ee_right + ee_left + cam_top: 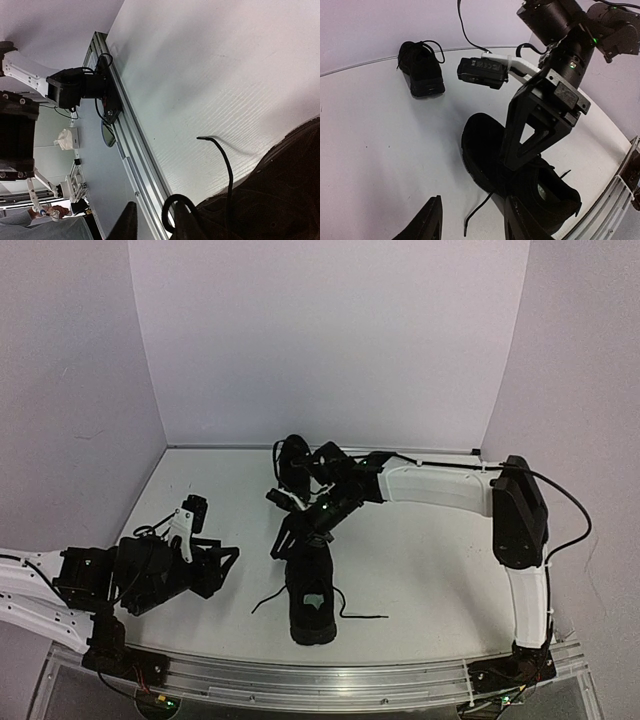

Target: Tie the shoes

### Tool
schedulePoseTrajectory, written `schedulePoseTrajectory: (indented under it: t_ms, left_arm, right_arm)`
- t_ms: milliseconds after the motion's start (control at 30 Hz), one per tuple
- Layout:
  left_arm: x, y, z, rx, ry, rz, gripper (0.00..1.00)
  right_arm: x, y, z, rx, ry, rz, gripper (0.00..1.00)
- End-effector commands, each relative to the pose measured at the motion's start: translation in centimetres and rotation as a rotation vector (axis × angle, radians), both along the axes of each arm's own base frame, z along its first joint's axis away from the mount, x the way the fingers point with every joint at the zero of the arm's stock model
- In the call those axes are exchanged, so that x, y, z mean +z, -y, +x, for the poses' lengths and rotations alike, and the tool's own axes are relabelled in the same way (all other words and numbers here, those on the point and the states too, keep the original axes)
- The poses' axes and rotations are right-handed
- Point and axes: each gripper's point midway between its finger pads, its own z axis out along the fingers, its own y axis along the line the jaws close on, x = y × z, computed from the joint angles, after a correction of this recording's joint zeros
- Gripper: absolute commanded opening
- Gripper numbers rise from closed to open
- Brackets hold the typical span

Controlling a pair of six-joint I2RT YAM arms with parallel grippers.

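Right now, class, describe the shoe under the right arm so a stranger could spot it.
On the white table, follow the right arm reaching left. The near shoe lies below its jaws, by the front rail. Unlike the far shoe at the back wall, it shows a pale insole label.

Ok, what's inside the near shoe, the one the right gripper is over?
The near shoe shows a pale insole label lying on dark lining in its opening. Toward the toe, the inside is hidden under the shoe's laced front and the right gripper above it.
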Motion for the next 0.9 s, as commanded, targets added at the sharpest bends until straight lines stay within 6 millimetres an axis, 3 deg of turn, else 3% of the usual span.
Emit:
schedulePoseTrajectory:
  t_ms: [0,233,333,467,567,700,867]
  left_arm:
    - [-0.4,-0.3,0.2,0.034,-0.054,0.038,0.46]
    - [-0.8,1.4,0.1,-0.024,-0.110,0.054,0.55]
    - [0.1,2.0,-0.1,-0.077,-0.106,0.015,0.59]
    - [0.6,4.1,-0.9,-0.204,-0.115,0.022,0.65]
    - [1.2,6.2,-1.2,-0.275,-0.118,0.044,0.70]
    - [1.2,8.9,-0.1,-0.288,-0.130,0.041,0.72]
    - [1.7,11.3,2.3,-0.252,-0.159,-0.024,0.72]
  right_arm:
    - [1.7,-0.2,0.8,-0.003,0.057,-0.009,0.36]
    - [5.9,0.7,0.7,-0.027,0.114,0.002,0.63]
    - [7.2,1.6,0.4,-0.047,0.131,-0.001,0.66]
    - [7.5,2.9,-0.1,-0.065,0.138,-0.018,0.68]
    - [7.4,3.4,-0.8,-0.053,0.128,-0.017,0.83]
    - [7.0,2.9,-1.0,-0.015,0.119,0.001,0.83]
    - [8.0,2.7,-0.8,0.009,0.107,0.047,0.81]
